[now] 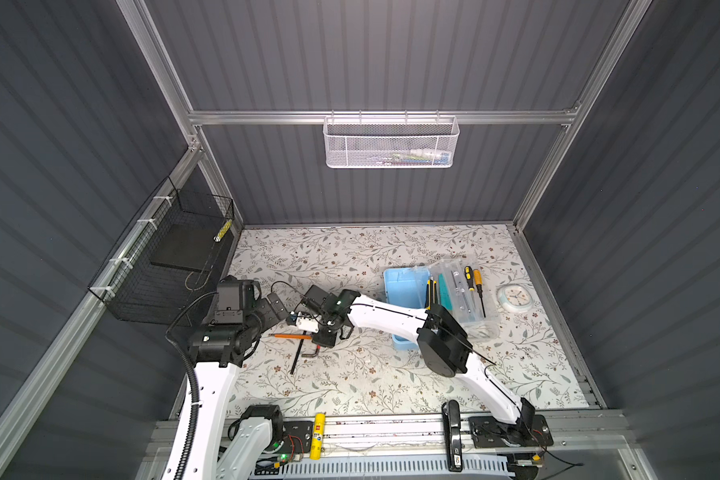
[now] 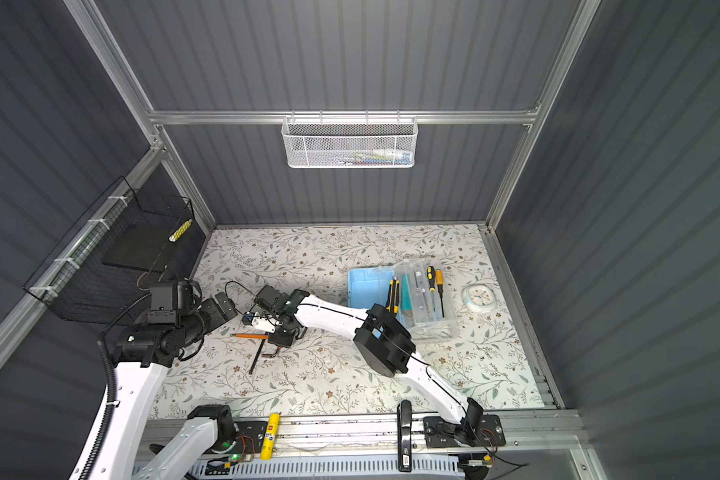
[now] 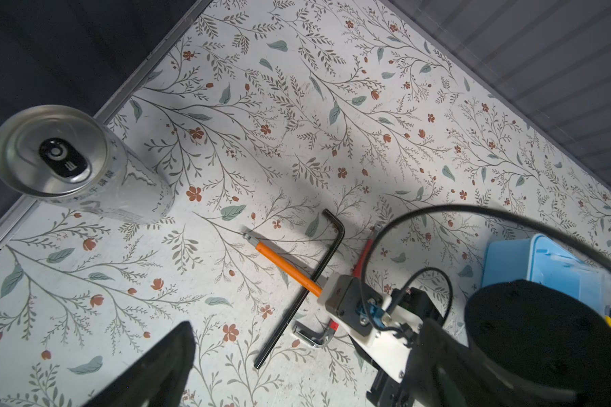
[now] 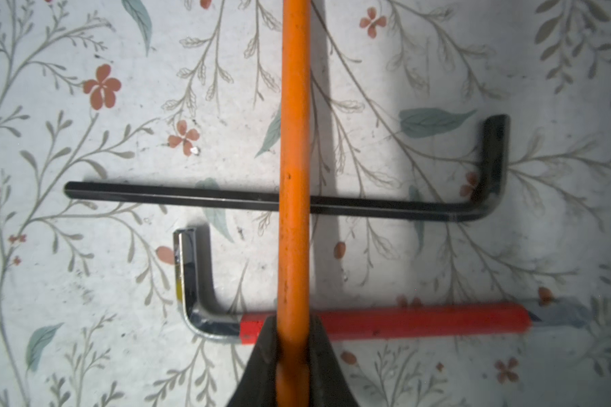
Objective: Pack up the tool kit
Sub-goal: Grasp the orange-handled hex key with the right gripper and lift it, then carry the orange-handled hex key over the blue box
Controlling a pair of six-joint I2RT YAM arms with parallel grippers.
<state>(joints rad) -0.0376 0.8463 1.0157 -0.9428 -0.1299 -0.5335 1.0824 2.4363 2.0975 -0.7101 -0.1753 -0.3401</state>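
Observation:
My right gripper (image 4: 293, 338) is shut on the end of a thin orange-sleeved tool (image 4: 293, 141), which crosses over a long black hex key (image 4: 191, 195) on the flowered table. A short chrome hex key with a red sleeve (image 4: 403, 322) lies beside them. In both top views this cluster sits left of centre, with the orange tool (image 1: 289, 336) under my right gripper (image 1: 319, 334). My left gripper (image 1: 277, 309) hovers open just left of it, holding nothing. The light-blue box (image 1: 404, 286) stands open at the right; screwdrivers (image 1: 479, 286) lie on its clear lid (image 1: 462, 299), with a yellow-black utility knife (image 1: 431, 291) at the box edge.
A silver can (image 3: 67, 162) stands near the table's left edge. A white clock (image 1: 515, 297) lies right of the box. A white mesh basket (image 1: 389, 143) hangs on the back wall and a black wire basket (image 1: 171, 257) on the left wall. A yellow glue stick (image 1: 319, 436) rests on the front rail.

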